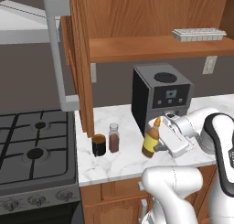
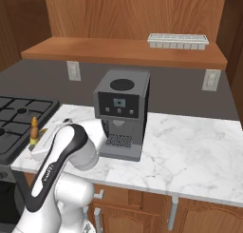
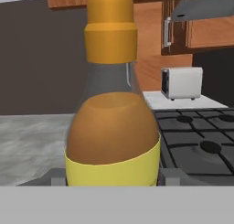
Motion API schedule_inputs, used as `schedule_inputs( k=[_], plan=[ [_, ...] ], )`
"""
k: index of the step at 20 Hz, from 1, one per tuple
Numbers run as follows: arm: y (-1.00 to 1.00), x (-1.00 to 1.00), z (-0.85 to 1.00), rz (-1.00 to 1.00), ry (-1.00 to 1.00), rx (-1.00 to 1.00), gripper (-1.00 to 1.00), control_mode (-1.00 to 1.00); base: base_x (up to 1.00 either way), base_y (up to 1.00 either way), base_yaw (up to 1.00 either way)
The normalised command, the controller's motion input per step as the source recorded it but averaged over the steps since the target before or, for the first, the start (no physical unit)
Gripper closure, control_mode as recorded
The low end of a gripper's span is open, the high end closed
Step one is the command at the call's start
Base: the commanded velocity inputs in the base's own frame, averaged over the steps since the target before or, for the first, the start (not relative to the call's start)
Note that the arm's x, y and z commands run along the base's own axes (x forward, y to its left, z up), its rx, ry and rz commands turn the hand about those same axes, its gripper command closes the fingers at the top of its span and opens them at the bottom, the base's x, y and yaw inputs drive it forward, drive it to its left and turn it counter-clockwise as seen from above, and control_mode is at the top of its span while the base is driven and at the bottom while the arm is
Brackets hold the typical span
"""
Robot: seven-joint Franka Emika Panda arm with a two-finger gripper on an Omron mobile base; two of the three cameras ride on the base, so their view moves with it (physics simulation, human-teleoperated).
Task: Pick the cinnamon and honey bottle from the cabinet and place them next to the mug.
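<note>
The gripper clamps the honey bottle upright above the counter — right of the cinnamon and mug.

A robot arm is being shown, made of glossy white rounded segments joined by dark, nearly black bands. A bulbous white base shell is being seen at the bottom. The hand is a boxy white block, with a pale grey collar behind it.

Place: a home kitchen
Signs: gas stove, coffee machine, marble counter, wooden cabinet, toaster
</note>
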Motion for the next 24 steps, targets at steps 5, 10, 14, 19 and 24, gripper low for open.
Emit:
schedule_inputs(
  k=[5,10,14,19,24],
  plan=[
    [-0.13,-0.02,-0.03,-0.06,0.01,-0.02,1.00,-1.00,0.00,0.00,0.00],
    [-0.09,0.00,-0.06,-0.08,0.05,-0.05,1.00,-1.00,0.00,0.00,0.00],
    [0.00,0.00,-0.03,-0.10,0.05,-0.06,1.00,-1.00,0.00,0.00,0.00],
    [0.00,0.00,-0.04,-0.09,0.06,-0.07,1.00,-1.00,0.00,0.00,0.00],
    [0.00,0.00,-0.15,-0.07,0.02,-0.03,1.00,-1.00,0.00,0.00,0.00]
  ],
)
